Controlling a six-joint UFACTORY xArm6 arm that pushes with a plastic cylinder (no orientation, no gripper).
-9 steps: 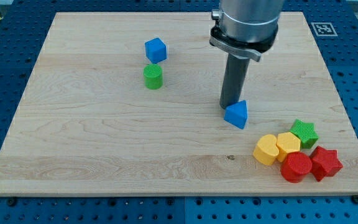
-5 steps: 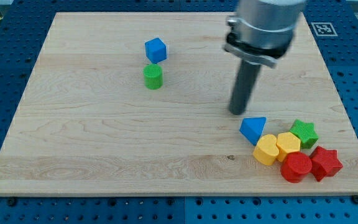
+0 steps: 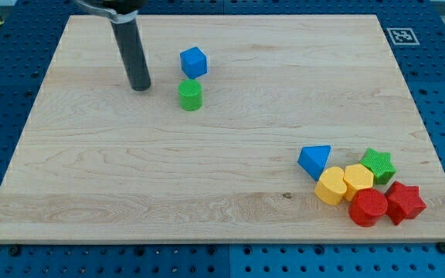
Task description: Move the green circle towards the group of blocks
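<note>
- Eight small coloured blocks lie on our pale wooden board [image 3: 130,177]; we place each of them relative to the small green cylinder block, the "circle" of the task [image 3: 190,95].
- Our green circle stands upright in the board's upper-left part, free of contact on all sides.
- Our tip [image 3: 140,87], the lower end of a straight dark rod with no jaws to open or shut, rests on the board near the green circle, toward the view's left and slightly higher, with a gap between them; it holds nothing.
- Our blue cube block [image 3: 194,62] sits just above the green circle, close but apart.
- Well away toward the view's lower right lies the cluster:
  - blue triangular block [image 3: 314,161], the member nearest the green circle;
  - yellow rounded block [image 3: 331,186], touching the blue triangle;
  - yellow hexagonal block [image 3: 358,180];
  - green star block [image 3: 378,164];
  - red cylinder block [image 3: 368,207];
  - red star block [image 3: 405,202].
</note>
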